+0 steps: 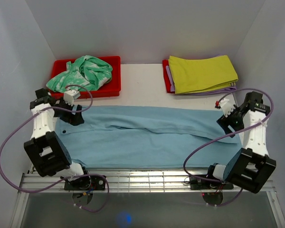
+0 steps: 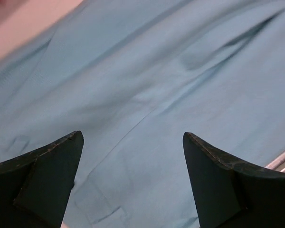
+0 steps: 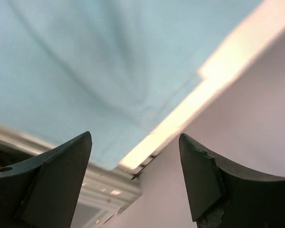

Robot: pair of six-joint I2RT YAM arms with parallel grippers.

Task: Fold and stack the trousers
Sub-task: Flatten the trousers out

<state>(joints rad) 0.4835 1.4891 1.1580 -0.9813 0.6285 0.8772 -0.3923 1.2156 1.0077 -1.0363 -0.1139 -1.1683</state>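
Observation:
The light sky-blue trousers lie spread flat across the table from left to right, legs side by side. They fill the left wrist view and show in the right wrist view. My left gripper hovers over the trousers' far left end, open and empty, fingertips wide apart. My right gripper hovers over the trousers' far right end near the table's right edge, open and empty.
A red tray at the back left holds a mint-green-and-white patterned garment. A folded yellow-green cloth lies on another red tray at the back right. White walls close in both sides. A metal rail runs along the near edge.

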